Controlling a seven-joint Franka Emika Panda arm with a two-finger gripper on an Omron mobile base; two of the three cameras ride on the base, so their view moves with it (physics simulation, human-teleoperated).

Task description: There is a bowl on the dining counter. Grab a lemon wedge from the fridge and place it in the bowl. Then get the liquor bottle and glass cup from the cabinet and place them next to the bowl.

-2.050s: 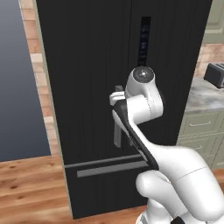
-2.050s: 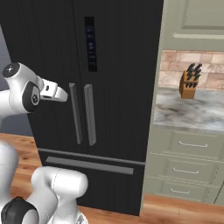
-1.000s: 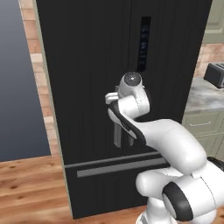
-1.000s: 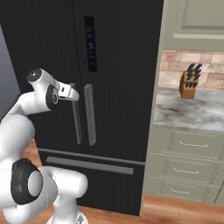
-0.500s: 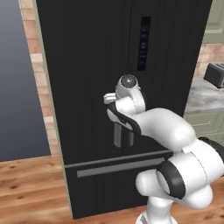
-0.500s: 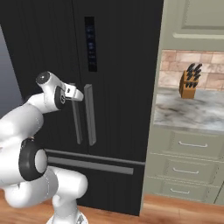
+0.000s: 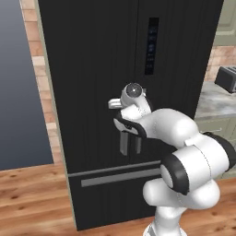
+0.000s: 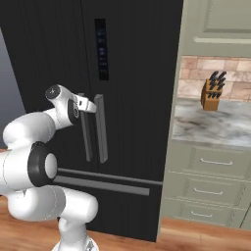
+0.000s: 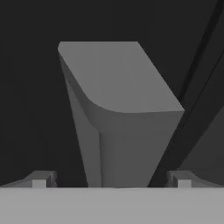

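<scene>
The tall black double-door fridge (image 7: 106, 69) fills the centre of the left base view, doors shut, with a matte, faintly ribbed face and a narrow dark control panel (image 7: 152, 46) above. The two-finger gripper (image 9: 111, 180) is at the top end of one long grey vertical handle (image 9: 114, 113), jaws wide apart, one tip on either side of it; contact cannot be confirmed. A second handle (image 8: 101, 128) stands just beside. Right of frame: a veined marble counter (image 8: 215, 128), a wooden knife block (image 8: 212, 93) and pale green drawers (image 8: 215, 169).
</scene>
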